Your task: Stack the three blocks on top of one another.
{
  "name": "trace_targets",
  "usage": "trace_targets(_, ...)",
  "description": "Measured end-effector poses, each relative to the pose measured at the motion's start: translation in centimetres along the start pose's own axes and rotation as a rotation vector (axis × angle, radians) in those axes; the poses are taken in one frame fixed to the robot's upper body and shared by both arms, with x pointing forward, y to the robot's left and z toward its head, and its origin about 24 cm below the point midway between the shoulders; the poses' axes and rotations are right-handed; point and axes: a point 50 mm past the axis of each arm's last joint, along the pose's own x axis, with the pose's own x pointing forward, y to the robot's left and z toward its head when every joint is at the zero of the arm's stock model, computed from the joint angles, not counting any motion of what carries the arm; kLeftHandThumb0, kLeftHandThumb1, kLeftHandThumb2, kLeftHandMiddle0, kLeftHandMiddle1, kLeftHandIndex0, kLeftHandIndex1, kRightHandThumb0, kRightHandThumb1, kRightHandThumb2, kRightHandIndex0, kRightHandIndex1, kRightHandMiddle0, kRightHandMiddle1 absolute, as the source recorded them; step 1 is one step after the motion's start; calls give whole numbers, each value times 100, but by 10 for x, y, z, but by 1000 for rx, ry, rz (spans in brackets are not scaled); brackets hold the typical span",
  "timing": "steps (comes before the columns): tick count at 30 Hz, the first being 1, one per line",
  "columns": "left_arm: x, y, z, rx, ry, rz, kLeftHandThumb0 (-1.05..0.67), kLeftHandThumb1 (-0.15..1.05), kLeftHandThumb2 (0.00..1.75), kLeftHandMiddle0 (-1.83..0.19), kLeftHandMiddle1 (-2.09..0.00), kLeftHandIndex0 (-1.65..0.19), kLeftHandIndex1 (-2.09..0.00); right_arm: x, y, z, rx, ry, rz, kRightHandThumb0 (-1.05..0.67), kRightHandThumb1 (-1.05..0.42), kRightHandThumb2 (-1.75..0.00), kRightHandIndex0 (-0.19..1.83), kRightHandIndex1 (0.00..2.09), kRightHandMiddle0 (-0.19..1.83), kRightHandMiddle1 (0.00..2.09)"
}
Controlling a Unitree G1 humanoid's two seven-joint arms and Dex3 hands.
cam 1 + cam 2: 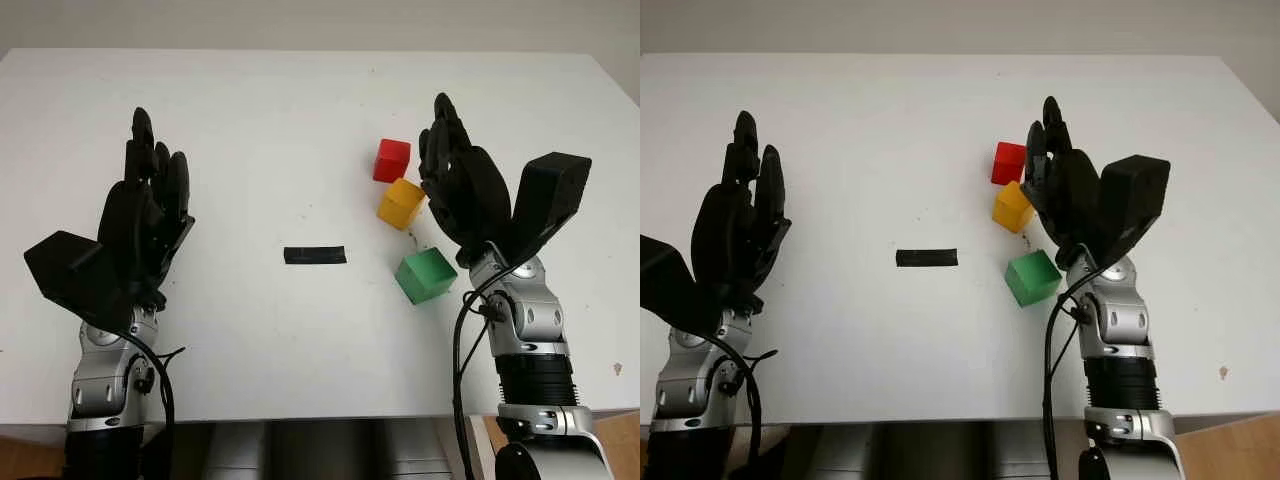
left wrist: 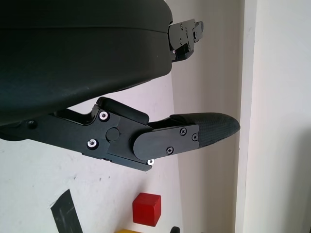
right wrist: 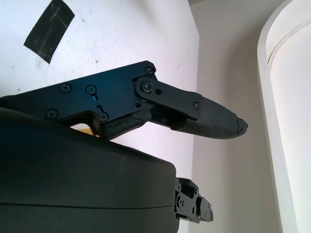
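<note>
- The three blocks lie apart on the right half of the white worktop [image 1: 300,110], none on another yet, so the stacking has not begun by the look of it.
- The small red cube block [image 1: 391,160] sits farthest from the robot; the yellow cube block [image 1: 401,203] is just near of it, turned at an angle; the green cube block [image 1: 425,276] is nearest, a little to the right.
- The three run in a loose line from far to near, near each other but not touching as far as can be seen.
- The right hand [image 1: 462,188] is raised just right of the yellow block, holding nothing, fingers [image 1: 443,125] extended and pointing away from the robot; it seems poised beside the blocks because they lie within its reach.
- The left hand [image 1: 148,210] is up over the left side of the worktop, well apart from the blocks, open and holding nothing; it looks idle.
- A short strip of black tape [image 1: 315,255] lies flat near the worktop's middle, left of the green block, perhaps a marker for where the stack should stand.
- Likely next: the right hand must close on one block.
</note>
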Motion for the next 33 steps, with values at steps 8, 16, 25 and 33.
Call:
trace_targets(8,-1,-1,1,-2,-9,6,-71,105,56,19,0,19,-2,0,0,0,-3,11,9,-71,-105,-72,-19,0,-19,0)
trace_targets(16,-1,-2,0,8,-5,11,-72,105,56,19,0,19,-3,4,-13,25,-92,-73,40,-62,-105,-25,0,10,-1,11)
trace_targets(25,-1,-5,-1,-10,-3,16,-71,105,55,19,0,19,-3,31,-41,115,-768,-341,-66,-56,-82,-5,38,40,4,103)
trace_targets(33,-1,-5,-2,-13,-1,24,-71,105,54,19,0,18,-4,71,-41,132,-1200,-270,-94,-63,-81,-6,9,73,1,102)
